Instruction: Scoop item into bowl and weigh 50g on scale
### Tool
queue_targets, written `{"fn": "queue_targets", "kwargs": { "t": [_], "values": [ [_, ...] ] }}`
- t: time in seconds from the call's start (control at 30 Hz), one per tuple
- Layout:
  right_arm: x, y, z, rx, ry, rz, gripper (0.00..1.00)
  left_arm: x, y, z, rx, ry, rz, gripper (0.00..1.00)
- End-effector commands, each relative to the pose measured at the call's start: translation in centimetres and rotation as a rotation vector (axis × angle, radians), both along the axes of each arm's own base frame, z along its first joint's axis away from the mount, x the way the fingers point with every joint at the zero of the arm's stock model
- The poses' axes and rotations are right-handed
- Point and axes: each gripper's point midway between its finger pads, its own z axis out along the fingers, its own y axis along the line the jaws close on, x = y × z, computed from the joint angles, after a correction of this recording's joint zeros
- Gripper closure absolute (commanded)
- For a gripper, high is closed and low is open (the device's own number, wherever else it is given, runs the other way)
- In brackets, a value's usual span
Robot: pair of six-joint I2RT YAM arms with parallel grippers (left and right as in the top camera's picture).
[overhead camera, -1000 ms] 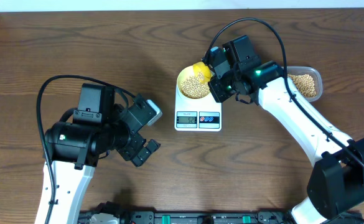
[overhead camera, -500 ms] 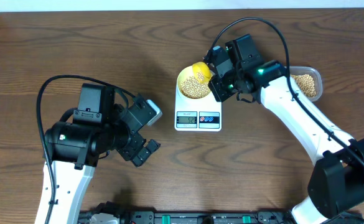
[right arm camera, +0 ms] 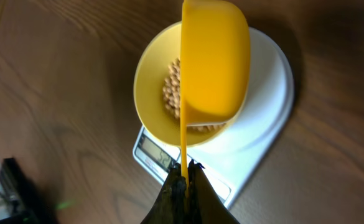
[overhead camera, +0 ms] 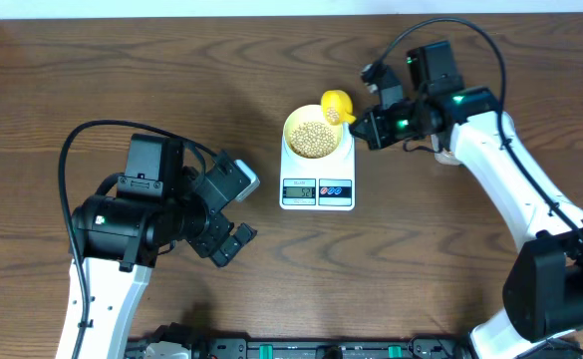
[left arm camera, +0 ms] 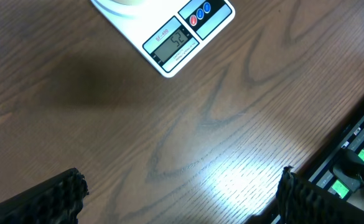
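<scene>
The scale (overhead camera: 317,178) lies near the middle of the overhead picture on the brown desk (overhead camera: 122,80), with its display on the lower edge. The digits read 52. The bowl (overhead camera: 293,125) stands on the scale's upper part, and the beans (overhead camera: 313,139) lie inside it as a low heap.

The right claw (overhead camera: 368,128) is at the upper right of the bowl. Its fingers are pressed together on the thin handle of the bright yellow scoop (overhead camera: 338,104). In the right wrist view the scoop is turned on its side, its handle is seen from the edge, and its cup hangs over the bowl's rim. I cannot tell if the scoop touches the rim.

The left claw (overhead camera: 233,240) is in the lower left part of the overhead picture, well apart from the scale. Its fingers (left arm camera: 57,196) stand wide apart above bare wood, with nothing between them.
</scene>
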Motion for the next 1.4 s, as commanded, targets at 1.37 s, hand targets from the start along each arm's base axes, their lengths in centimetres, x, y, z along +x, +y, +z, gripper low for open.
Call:
{"fn": "queue_targets", "kwargs": {
  "t": [1.37],
  "values": [
    [-2.7,-24.1,3.5,-1.029,-0.099,-0.523,0.99,0.0,-0.2,0.6,-0.014,-0.015,-0.010,0.00]
  ]
}}
